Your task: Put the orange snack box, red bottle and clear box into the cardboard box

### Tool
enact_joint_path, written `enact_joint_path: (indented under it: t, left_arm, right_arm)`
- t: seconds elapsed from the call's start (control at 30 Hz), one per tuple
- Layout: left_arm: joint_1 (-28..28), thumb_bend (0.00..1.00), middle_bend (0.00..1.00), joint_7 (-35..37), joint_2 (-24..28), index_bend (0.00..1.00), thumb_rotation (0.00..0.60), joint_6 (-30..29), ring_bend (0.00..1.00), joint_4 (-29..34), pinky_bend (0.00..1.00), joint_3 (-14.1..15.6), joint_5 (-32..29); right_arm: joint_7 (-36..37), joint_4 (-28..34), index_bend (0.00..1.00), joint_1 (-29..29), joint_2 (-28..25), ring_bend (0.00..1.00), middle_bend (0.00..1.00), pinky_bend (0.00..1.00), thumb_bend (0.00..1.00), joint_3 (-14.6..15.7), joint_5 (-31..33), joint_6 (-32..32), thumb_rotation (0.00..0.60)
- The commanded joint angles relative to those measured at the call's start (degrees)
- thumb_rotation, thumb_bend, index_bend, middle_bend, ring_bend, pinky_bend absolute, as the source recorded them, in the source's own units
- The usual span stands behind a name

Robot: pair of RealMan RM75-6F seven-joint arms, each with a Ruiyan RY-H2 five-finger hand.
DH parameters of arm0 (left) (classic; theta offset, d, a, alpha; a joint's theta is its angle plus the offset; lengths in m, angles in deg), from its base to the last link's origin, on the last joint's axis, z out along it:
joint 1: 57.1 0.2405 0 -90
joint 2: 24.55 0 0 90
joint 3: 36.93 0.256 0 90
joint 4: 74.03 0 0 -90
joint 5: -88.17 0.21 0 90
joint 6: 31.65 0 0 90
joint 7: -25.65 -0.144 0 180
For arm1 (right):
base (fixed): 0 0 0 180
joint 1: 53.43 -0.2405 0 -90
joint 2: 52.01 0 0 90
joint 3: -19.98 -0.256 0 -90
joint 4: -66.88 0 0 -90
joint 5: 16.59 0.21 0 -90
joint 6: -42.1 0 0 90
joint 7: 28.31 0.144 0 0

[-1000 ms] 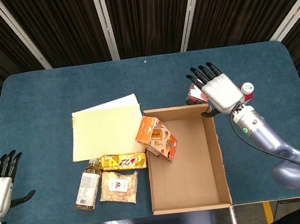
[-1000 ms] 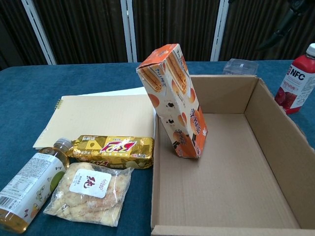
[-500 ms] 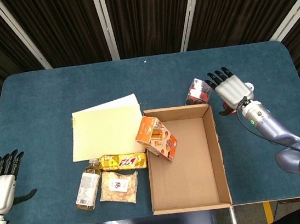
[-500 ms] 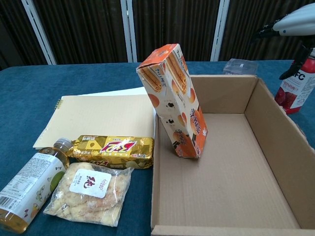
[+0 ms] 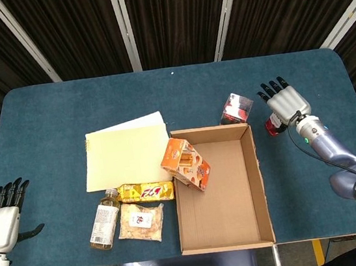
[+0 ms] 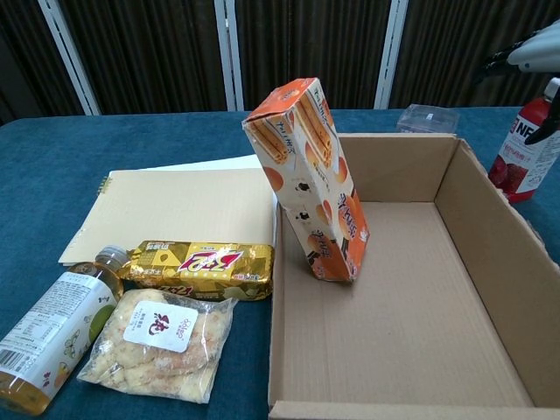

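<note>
R hand [image 5: 286,101]: mine, fingers spread, holding nothing, over red bottle [image 6: 523,150].
L hand [image 5: 2,220]: open, idle.
Bottle: outside cardboard box [image 5: 257,181], R side.

On the red bottle [image 6: 520,156] at the right edge of the chest view, the white letters "NF" are read on the label; the rest of the word is cut off by the right hand [image 6: 535,54] in front of it. A red character on a white label is seen on the clear biscuit bag [image 6: 161,343], but it cannot be read with certainty. Stylised red lettering is carried by the gold snack pack [image 6: 199,266], and small print by the orange snack box [image 6: 308,177] and the yellow drink bottle [image 6: 51,337]; none of it can be made out.
</note>
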Motion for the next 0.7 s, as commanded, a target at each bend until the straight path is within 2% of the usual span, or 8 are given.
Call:
enact_joint_path:
  t: [0.03,0.33,0.47,0.5,0.63,0.7]
  left_arm:
    - [-0.2,0.0,0.0,-0.4,-0.2,0.0,0.526,0.3,0.0,0.0,0.0,0.0,-0.2]
    - [-0.3,0.0,0.0,-1.2,-0.4,0.0,0.524,0.3,0.0,0.3,0.0,0.3,-0.3]
    - [-0.5,0.0,0.0,-1.7,-0.6,0.0,0.526,0.6,0.0,0.4,0.0,0.4,-0.4]
    - [-0.5,0.0,0.0,-1.8,-0.6,0.0,0.527,0.6,0.0,0.5,0.0,0.4,-0.4]
    - [-0.6,0.0,0.0,-2.3,-0.8,0.0,0.523,0.4,0.0,0.7,0.0,0.5,-0.1]
    - [-0.6,0.0,0.0,-2.4,-0.8,0.0,0.524,0.3,0.0,0.9,0.0,0.6,0.1]
  right_arm:
    - [0.1,-0.6,0.08,0.2,-0.3,0.0,0.0,0.01,0.08,0.2,0.0,-0.1,0.6]
    - [1.8,-5.0,0.08,1.7,0.8,0.0,0.0,0.01,0.1,1.4,0.1,-1.3,0.6]
    - [3.7,-7.3,0.11,2.2,1.8,0.01,0.0,0.02,0.11,1.5,-0.6,-1.6,0.6]
    - [4.3,-7.7,0.12,2.4,2.0,0.02,0.0,0.03,0.11,1.4,-0.8,-1.6,0.6]
    - [7.8,-8.4,0.2,2.9,2.5,0.14,0.08,0.26,0.12,0.7,-2.4,-0.5,0.6]
    - [9.7,-8.4,0.22,3.2,2.7,0.17,0.1,0.3,0.13,0.5,-3.8,0.2,0.6]
